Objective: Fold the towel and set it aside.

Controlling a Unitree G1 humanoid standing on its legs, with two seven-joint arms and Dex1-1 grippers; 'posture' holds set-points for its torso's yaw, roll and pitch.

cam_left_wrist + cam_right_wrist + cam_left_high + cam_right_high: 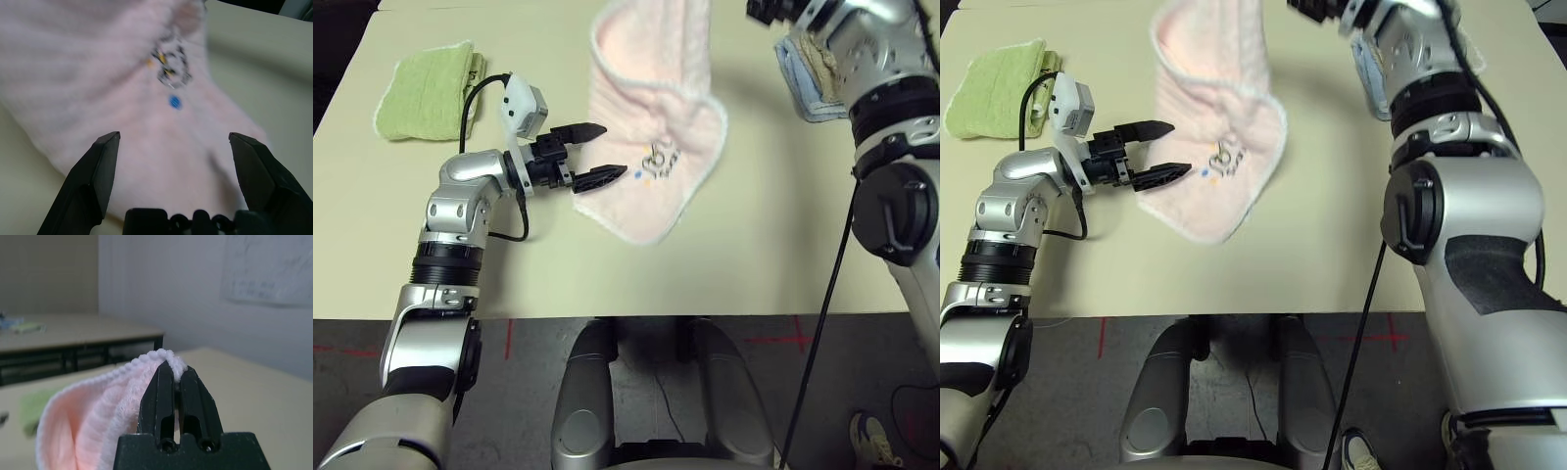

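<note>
The pale pink towel (651, 127) hangs from above, its lower part with the dark embroidered logo (661, 160) draped on the cream table (764, 255). My right gripper (176, 377) is shut on the towel's scalloped top edge, high over the table's far side. Open and holding nothing, my left gripper (595, 153) sits at the towel's left edge, fingertips just reaching the cloth. In the left wrist view the towel (122, 98) lies just ahead of the open fingers (93, 176).
A green folded towel (426, 90) lies at the far left of the table. Beige and light-blue folded towels (808, 73) sit at the far right, partly behind my right arm. The table's front edge runs near my body.
</note>
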